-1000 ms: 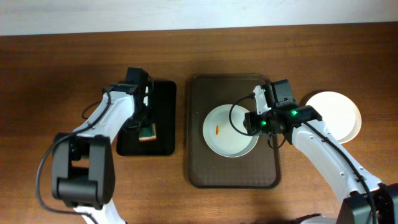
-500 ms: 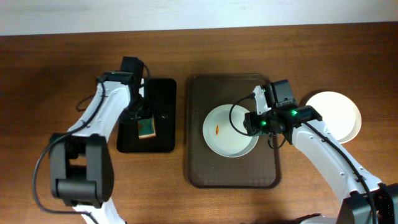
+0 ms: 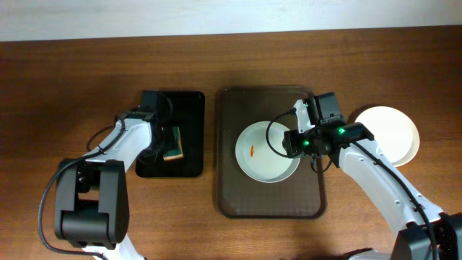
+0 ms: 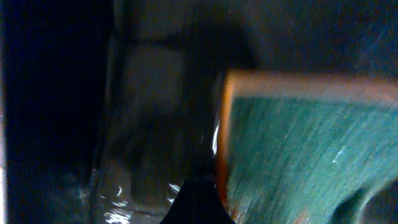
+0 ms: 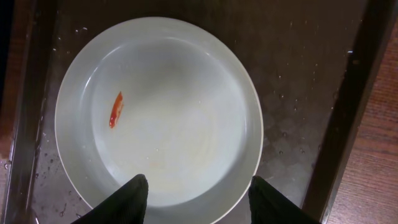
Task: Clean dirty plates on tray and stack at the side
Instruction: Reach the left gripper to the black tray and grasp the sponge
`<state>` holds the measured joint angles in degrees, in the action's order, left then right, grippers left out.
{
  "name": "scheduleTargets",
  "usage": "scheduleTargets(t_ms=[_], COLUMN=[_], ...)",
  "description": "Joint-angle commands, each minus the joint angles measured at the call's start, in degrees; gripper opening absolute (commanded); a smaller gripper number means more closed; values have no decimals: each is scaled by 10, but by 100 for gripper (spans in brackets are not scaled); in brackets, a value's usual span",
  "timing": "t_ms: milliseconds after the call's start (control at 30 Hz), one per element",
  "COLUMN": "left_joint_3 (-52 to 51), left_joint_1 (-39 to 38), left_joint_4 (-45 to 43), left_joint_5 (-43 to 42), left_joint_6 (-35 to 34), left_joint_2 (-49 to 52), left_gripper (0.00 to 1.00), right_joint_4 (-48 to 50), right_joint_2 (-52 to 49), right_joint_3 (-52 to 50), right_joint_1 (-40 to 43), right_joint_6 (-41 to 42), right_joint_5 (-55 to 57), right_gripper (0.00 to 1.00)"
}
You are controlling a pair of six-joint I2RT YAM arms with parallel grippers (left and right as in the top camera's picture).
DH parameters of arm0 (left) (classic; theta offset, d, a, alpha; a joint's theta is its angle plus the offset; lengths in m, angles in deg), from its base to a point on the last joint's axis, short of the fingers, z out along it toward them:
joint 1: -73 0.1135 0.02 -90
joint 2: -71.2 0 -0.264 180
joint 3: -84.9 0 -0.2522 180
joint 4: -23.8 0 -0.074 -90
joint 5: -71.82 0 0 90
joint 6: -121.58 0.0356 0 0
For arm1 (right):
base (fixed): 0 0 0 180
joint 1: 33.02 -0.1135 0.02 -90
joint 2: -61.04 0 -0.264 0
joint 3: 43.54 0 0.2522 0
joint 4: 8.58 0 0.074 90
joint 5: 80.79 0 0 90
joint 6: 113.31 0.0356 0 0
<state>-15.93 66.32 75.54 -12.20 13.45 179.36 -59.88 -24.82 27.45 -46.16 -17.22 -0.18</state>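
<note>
One white plate (image 3: pixel 263 153) with a small orange-red smear (image 5: pixel 115 109) lies in the dark brown tray (image 3: pixel 234 195). My right gripper (image 3: pixel 296 143) hovers over that plate's right rim (image 5: pixel 249 155). It is open, with both fingers (image 5: pixel 134 199) spread over the rim and nothing between them. Another white plate (image 3: pixel 393 133) rests on the table to the right of the tray. My left gripper (image 3: pixel 160 144) is low in the small black sponge tray (image 3: pixel 189 108). It is shut, its tip (image 4: pixel 199 202) against the left edge of the green and orange sponge (image 4: pixel 298 149).
The sponge (image 3: pixel 173 144) lies in the black tray left of the brown tray. Both trays have raised rims. Water drops glisten on the black tray's floor (image 4: pixel 124 193). A pale wall strip runs along the far table edge (image 3: pixel 231 14).
My left arm swung from the sponge tray's far end toward its middle; its gripper opened briefly and shut again beside the sponge, which shifted slightly. The right arm and plate stayed still.
</note>
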Motion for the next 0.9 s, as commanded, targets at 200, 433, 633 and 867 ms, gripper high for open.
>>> scheduleTargets(t_ms=[200, 433, 633, 867], left_joint_3=[85, -15, 1, 133], left_joint_1=[-1, 0, 0, -10], left_joint_4=[94, -15, 5, 107], left_joint_5=[-17, -47, -43, -77], left_joint_6=[8, 9, 15, 15], left_joint_2=[-61, 9, 15, -20], left_gripper=[0, 0, 0, 31], right_joint_4=[0, 0, 0, 0], right_joint_2=[8, 8, 8, 8], right_joint_3=[13, 13, 13, 13], right_joint_1=[1, 1, 1, 1], right_joint_6=[4, 4, 4, 4], right_joint_5=[-6, -6, -6, -6], right_gripper=[54, 54, 54, 54])
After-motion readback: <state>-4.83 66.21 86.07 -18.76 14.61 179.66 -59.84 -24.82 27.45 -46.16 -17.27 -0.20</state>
